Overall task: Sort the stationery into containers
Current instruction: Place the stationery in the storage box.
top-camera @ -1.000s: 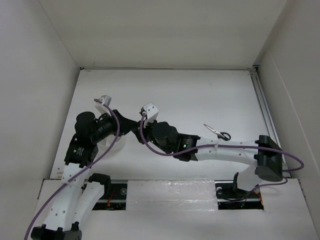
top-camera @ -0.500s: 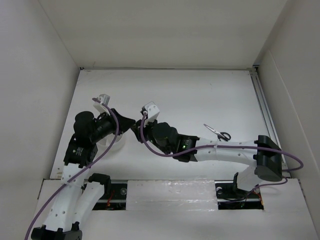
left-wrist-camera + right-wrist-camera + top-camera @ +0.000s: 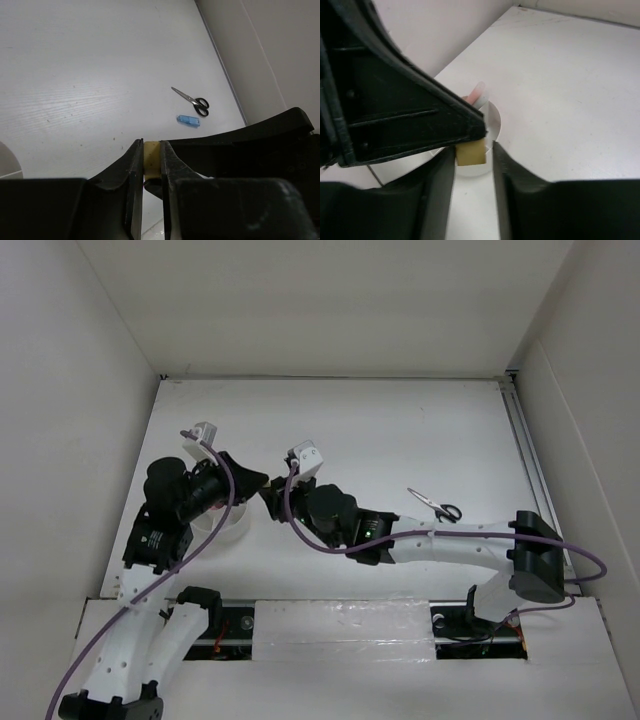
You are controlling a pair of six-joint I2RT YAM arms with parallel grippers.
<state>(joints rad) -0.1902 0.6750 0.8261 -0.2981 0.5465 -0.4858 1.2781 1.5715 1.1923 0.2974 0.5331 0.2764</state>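
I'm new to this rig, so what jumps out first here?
Two claws meet near the white tub: the left claw pinches a small yellow block while the right claw straddles it with a gap on one side. Farther off on the table lie black-handled scissors and a blue marker.

Left gripper [image 3: 151, 150] has closed on the yellow block [image 3: 151, 161]; right gripper [image 3: 474, 157] loosens (slightly).
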